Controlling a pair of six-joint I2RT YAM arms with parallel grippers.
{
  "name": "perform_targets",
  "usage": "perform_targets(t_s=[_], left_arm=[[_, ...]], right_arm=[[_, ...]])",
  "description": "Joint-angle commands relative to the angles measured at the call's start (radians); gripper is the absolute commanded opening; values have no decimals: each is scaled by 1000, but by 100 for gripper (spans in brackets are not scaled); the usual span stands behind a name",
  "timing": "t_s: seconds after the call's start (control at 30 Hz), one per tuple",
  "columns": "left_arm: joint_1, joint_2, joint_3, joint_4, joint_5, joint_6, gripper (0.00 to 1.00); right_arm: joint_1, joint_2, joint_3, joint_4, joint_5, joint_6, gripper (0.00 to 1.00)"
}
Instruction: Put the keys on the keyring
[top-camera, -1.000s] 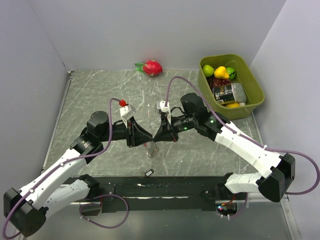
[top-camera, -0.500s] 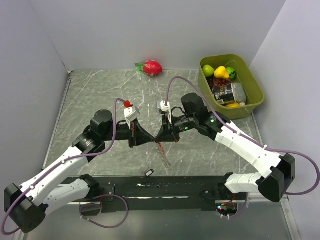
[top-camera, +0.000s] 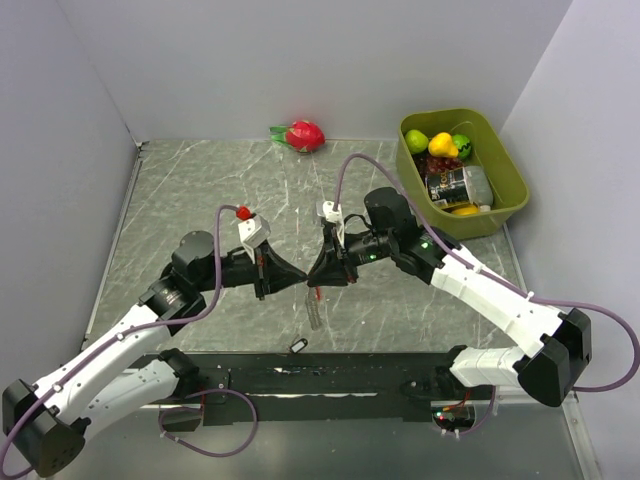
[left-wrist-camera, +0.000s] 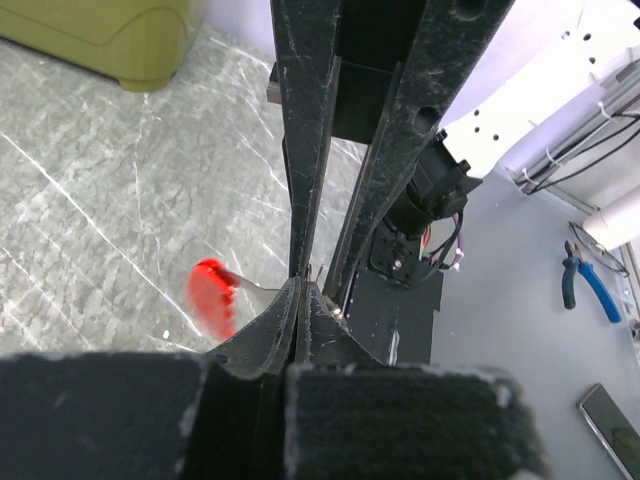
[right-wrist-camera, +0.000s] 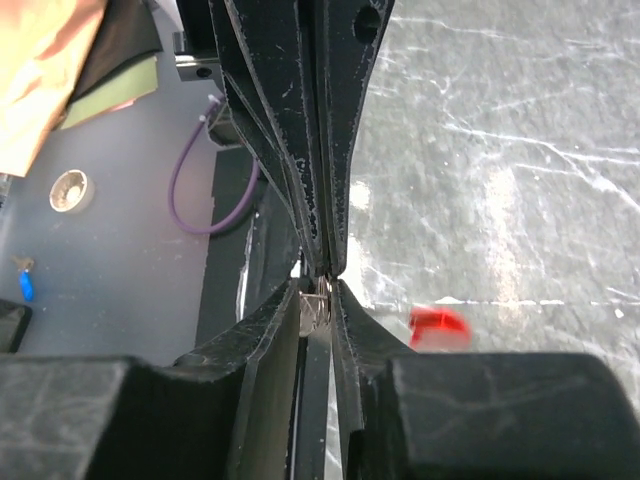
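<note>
Over the table (top-camera: 200, 190), mid-way across, we see both arms meeting tip to tip, same spot as a second ago. Green bin (top-camera: 512, 205) and dragon fruit (top-camera: 303, 134) at the back haven't moved.

Changes:
- left gripper (top-camera: 302, 281): a second ago its jaws stood partly apart, now they are clamped flat together. The left wrist view shows a thin wire running from the blurred red loop (left-wrist-camera: 213, 298) straight into its fingertips, so we read it as gripping the keyring's metal end.
- right gripper (top-camera: 313, 277): was fully pinched, now its jaws have started to part. The right wrist view shows a silvery piece (right-wrist-camera: 318, 302) sitting in the gap. We can't tell if it's still pinched or already free.
- keyring (top-camera: 315, 306): hangs off the point where the tips meet, chain down. Half a second ago it was kicked out toward the right arm's side, now it's closer to vertical and still blurred.
- key (top-camera: 298, 345): lies alone on the marble just short of the black strip (top-camera: 350, 375) at the near edge, same place as before, well apart from both grippers.

Our read: this is a right-to-left handover of the keyring in progress. No key is threaded yet. Once the right lets go, it's free to fetch the key.
</note>
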Motion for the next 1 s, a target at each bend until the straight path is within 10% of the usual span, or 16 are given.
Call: perform_targets(t_s=[0.0,0.23,0.5,0.97], left_arm=[[-13,-31,-17,104,-6,-42,1],[-13,-18,1,88,12,-24,2],[-13,27,61,-46,32,46,53],[-13,94,109,-67,-3,65,28]], right_arm=[[-19,-12,-7,129,-43,29,16],[-30,-17,-14,139,-15,39,0],[-54,-34,-11,124,-38,22,0],[-54,-3,26,81,-84,2,0]])
